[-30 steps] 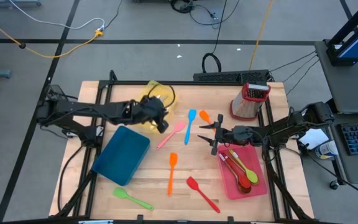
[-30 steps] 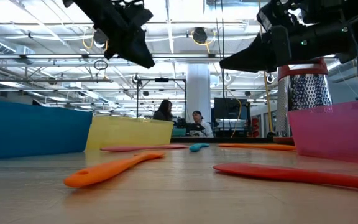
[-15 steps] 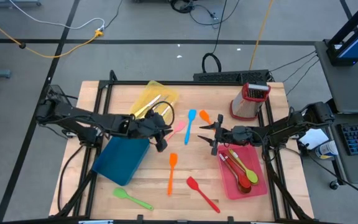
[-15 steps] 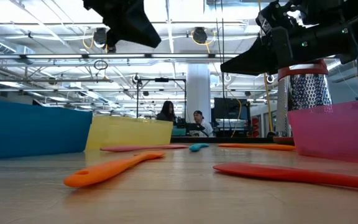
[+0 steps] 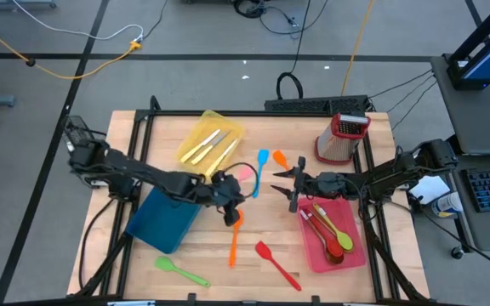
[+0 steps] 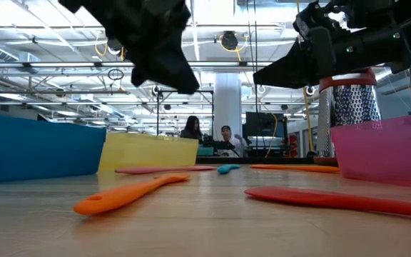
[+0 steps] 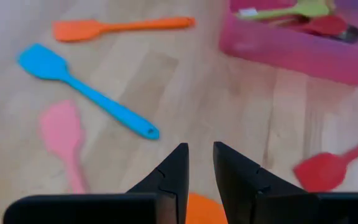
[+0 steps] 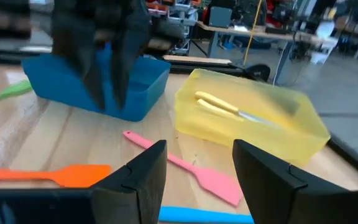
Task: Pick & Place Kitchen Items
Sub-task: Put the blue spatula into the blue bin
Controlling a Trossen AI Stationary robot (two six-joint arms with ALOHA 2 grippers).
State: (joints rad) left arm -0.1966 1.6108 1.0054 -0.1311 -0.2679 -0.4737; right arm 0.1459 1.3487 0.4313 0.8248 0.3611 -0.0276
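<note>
My left gripper [image 5: 232, 206] hovers over the middle of the table, just above the blade of a long orange spatula [image 5: 235, 238]. Its fingers [image 7: 199, 163] stand a narrow gap apart and hold nothing. My right gripper [image 5: 289, 183] waits open and empty [image 8: 194, 163] beside the pink-red tray [image 5: 350, 255]. Lying flat on the table are a blue spatula [image 5: 259, 170], a pink spatula [image 5: 247, 172] partly under my left arm, a small orange spatula [image 5: 281, 160], a red spatula [image 5: 276, 263] and a green spatula [image 5: 181, 272]. Cream-handled knives [image 5: 211, 144] lie in the yellow tray [image 5: 187, 144].
The blue tray [image 5: 167, 217] lies at the left, partly under my left arm. The pink-red tray holds several utensils [image 5: 330, 231]. The red-topped metal grater [image 5: 343, 138] stands at the far right. Bare wood shows along the near edge between the green and red spatulas.
My left gripper has gone from over the yellow tray toward the table's near edge and right, and now hangs over the orange spatula's blade. The knives in the yellow tray have come into view. My right arm has kept still.
</note>
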